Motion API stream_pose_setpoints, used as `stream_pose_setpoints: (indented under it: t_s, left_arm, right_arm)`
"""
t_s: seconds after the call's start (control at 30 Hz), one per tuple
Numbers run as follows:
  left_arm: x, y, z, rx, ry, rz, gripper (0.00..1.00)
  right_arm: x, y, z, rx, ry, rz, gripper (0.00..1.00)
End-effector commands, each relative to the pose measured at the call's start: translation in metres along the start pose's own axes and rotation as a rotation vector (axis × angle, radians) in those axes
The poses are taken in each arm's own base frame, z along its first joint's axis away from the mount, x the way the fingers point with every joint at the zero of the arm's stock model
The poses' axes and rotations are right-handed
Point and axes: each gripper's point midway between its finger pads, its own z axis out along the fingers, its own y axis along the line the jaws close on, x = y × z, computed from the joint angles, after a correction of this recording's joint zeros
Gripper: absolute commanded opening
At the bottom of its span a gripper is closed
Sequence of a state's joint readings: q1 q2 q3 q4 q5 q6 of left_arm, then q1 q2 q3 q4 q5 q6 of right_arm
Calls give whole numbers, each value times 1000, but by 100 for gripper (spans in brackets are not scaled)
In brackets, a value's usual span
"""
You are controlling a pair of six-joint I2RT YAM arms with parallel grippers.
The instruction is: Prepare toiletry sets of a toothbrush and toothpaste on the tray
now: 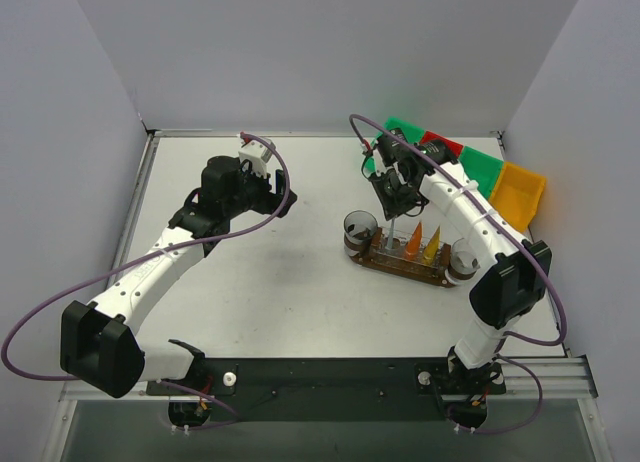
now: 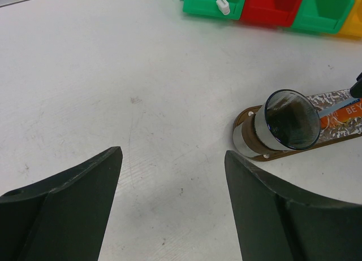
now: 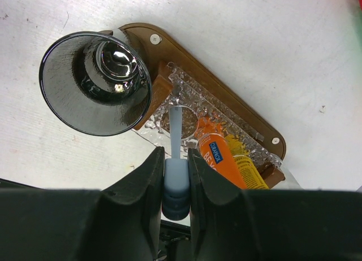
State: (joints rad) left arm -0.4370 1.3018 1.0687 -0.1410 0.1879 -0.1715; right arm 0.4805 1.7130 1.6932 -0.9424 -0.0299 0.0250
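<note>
The dark wooden tray (image 1: 385, 263) (image 3: 228, 96) lies right of centre and carries a clear ribbed holder. An orange toothpaste tube (image 3: 217, 157) (image 1: 413, 242) and a yellow one (image 3: 249, 172) (image 1: 432, 248) stand in that holder. A dark glassy cup (image 3: 95, 83) (image 1: 360, 229) (image 2: 291, 119) sits on the tray's left end, and another cup (image 1: 463, 258) on its right end. My right gripper (image 3: 175, 153) (image 1: 392, 204) is shut on the handle end of a pale toothbrush (image 3: 175, 130), held upright with its lower tip in a round opening of the holder. Left of the tray, my left gripper (image 2: 172, 153) (image 1: 279, 200) hangs open over bare table.
Behind the tray stands a row of bins: green (image 1: 400, 132) (image 2: 203, 2), red (image 1: 441, 142) (image 2: 270, 4), green (image 1: 481, 166) (image 2: 325, 9) and yellow (image 1: 521, 193). A white toothbrush (image 2: 218, 1) lies in the first green bin. Grey walls close three sides.
</note>
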Motion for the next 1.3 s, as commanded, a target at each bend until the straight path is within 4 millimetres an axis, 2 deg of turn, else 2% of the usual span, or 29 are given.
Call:
stream_pose_setpoints:
  t_s: [0.0,0.33,0.37,0.4,0.6,0.8,1.03,1.27]
  left_arm:
    - [-25,-5,-7,19,-76,15,84]
    - [-23,-3,-6,12,-70,14,84]
    - [-24,-3,-6,11,-73,13,84]
    - [-24,-3,-6,9,-72,13,84]
    - [-24,-3,-5,11,-72,15,84]
    - [-24,-3,-5,9,-72,16,84]
    - [-24,-3,-6,11,-73,16,84]
    - [-26,-2,-6,7,-77,18,84]
  right_arm:
    - [7,-1,1,21,16,-6,0]
    - [17,0,5,25,39,3,1]
    - [17,0,5,25,39,3,5]
    - [17,-1,4,25,38,6,13]
    - [12,-1,-1,24,13,14,33]
    - [5,-4,-7,26,-12,30,46]
    - [-5,-9,-15,19,-65,88,53]
    - [-27,-23,-41,14,-192,189,54]
